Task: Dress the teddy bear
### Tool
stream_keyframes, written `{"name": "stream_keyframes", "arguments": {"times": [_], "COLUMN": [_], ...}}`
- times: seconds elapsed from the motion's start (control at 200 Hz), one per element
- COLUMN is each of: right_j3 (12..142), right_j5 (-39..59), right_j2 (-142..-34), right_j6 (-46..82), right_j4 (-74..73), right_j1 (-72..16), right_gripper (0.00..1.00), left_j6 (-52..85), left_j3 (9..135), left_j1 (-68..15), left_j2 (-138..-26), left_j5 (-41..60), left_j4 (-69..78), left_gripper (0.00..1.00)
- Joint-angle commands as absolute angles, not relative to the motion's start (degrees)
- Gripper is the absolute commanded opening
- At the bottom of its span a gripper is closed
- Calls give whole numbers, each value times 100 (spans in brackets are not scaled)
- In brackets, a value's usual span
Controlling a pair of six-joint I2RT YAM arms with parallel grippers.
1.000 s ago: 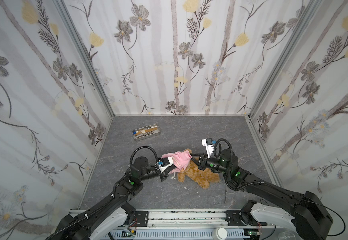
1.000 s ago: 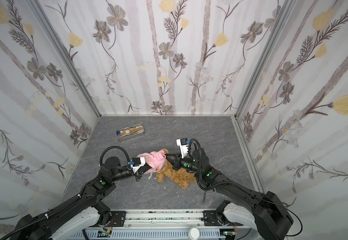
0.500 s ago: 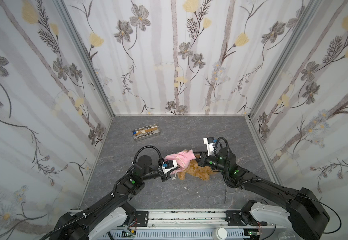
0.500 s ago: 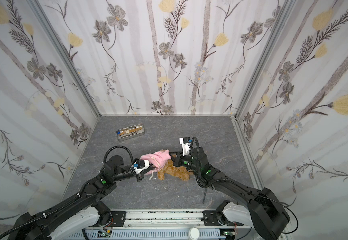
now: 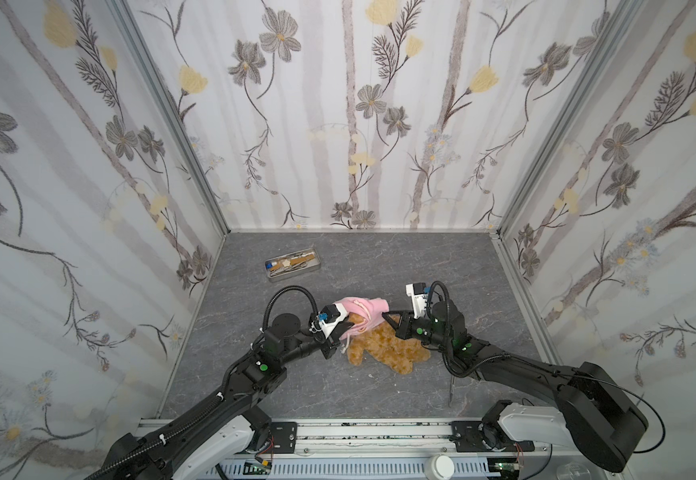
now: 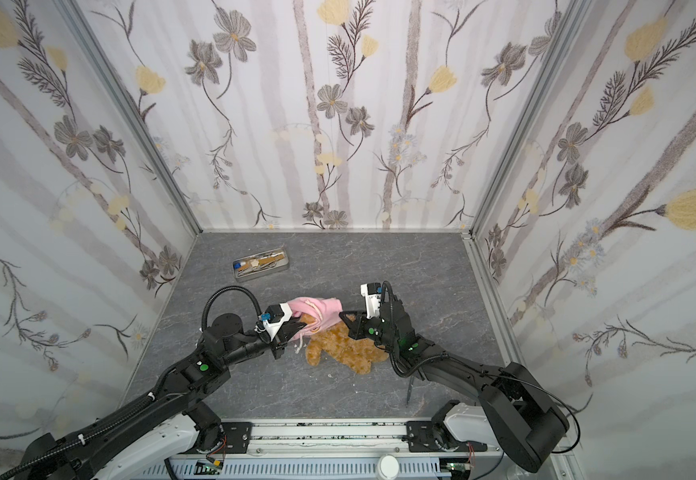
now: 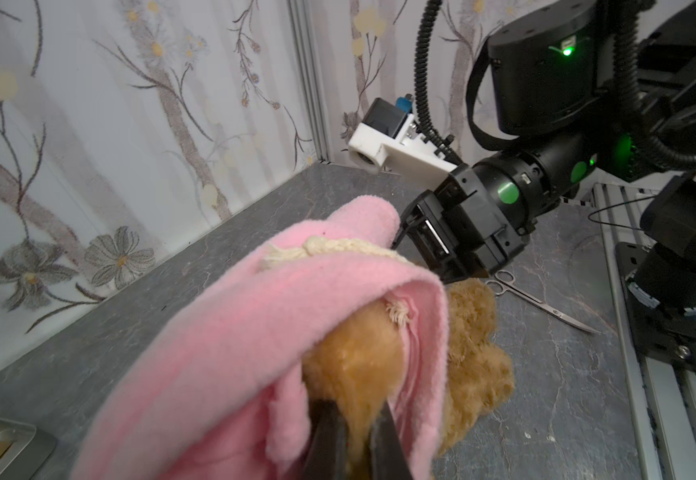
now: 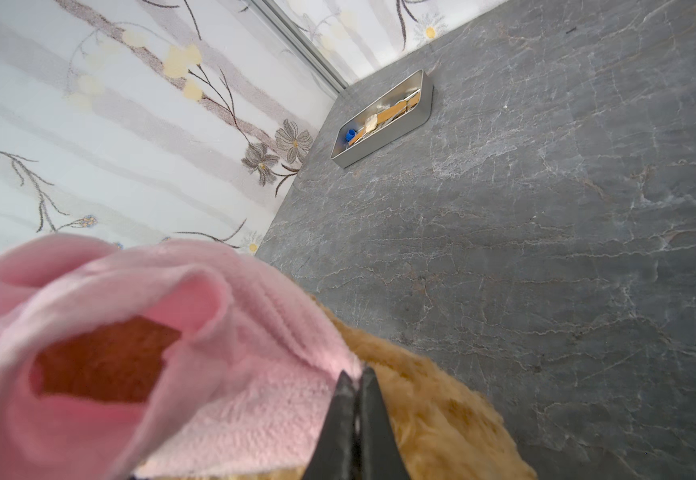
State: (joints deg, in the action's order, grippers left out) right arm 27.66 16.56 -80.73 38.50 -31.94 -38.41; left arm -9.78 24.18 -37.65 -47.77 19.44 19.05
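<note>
bear (image 5: 383, 351) lies mid-table between your arms, shirt (image 5: 364, 308) draped over its head. your right gripper (image 8: 354, 392) is pressed together, pinching the shirt's edge. left gripper (image 7: 356, 432) closed tight under the hem, fur showing between its tips; cloth or fur, can't tell. tin (image 8: 383, 143) near the far-left corner; scissors (image 7: 541, 303) by the right arm.

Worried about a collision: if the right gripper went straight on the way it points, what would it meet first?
The pink shirt that the right gripper pinches, then the part of the teddy bear under it. The left gripper seems to lie further along that line, though depth is unclear.
</note>
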Motion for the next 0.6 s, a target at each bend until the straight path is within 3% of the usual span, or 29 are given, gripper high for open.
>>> {"name": "stream_keyframes", "arguments": {"times": [0.0, 0.155, 0.28, 0.395, 0.595], "right_j3": [2977, 3319, 3210, 2948, 2854], "right_j5": [814, 1002, 994, 1265, 1276], "right_j2": [-7975, -7417, -6968, -7043, -7893], "right_j6": [3044, 2048, 1542, 1521, 1955], "right_j4": [-2685, -2161, -2193, -2848, -4413], "right_j1": [-3780, -3831, -4107, -4582, -5476], "right_gripper": [1, 33, 46, 44, 28], "left_j6": [296, 1644, 2691, 3831, 5590], "left_j3": [2434, 2361, 2560, 2782, 3204], "left_j1": [-3763, -3794, -3814, -3830, -3834], "left_j2": [-4661, -4615, -4670, -4741, -4926], "left_j5": [877, 536, 92, -116, -16], "left_j4": [2698, 2602, 2071, 1688, 1187], "left_gripper": [0, 0, 0, 0, 0]}}
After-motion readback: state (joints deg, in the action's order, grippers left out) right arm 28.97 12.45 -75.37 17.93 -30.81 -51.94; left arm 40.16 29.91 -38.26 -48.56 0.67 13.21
